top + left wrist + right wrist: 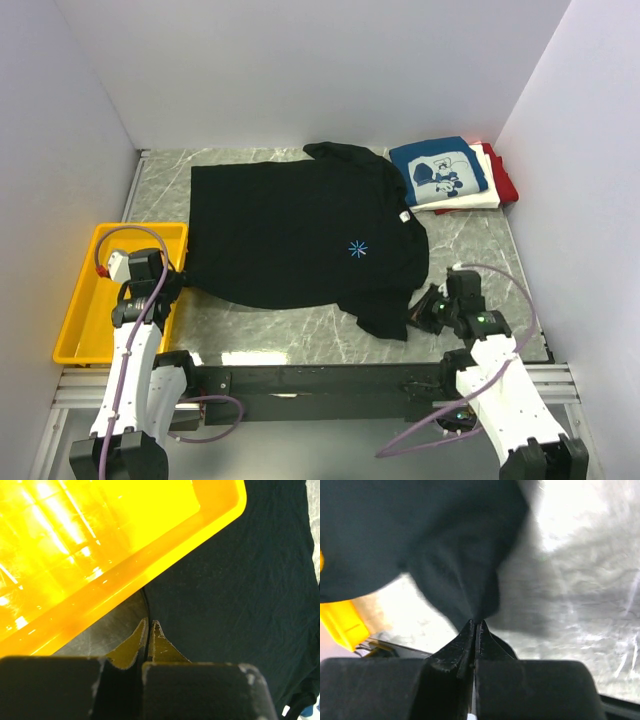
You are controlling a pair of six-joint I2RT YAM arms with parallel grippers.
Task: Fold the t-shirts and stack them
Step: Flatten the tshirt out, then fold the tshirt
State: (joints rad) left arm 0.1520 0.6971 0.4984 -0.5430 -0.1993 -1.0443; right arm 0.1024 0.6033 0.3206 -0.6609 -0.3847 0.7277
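While the right hand [476, 623] is pinched shut on a sleeve of the big black cloth t-shirt [290, 225] spread mid-frame, it's a skimpy bite that could slip. No idea if the left hand [150, 623], shut at the hem, has any cloth.

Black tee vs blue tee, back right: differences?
Pose: black tee lies spread open on the table; blue tee is folded, topping a stack.
Size: black tee covers far more area than the folded blue tee.
Print: black tee has a small blue starburst; blue tee a white cartoon.
Grip: right gripper pinches the black tee; nothing touches the blue tee.
Shared: both are cloth tees.
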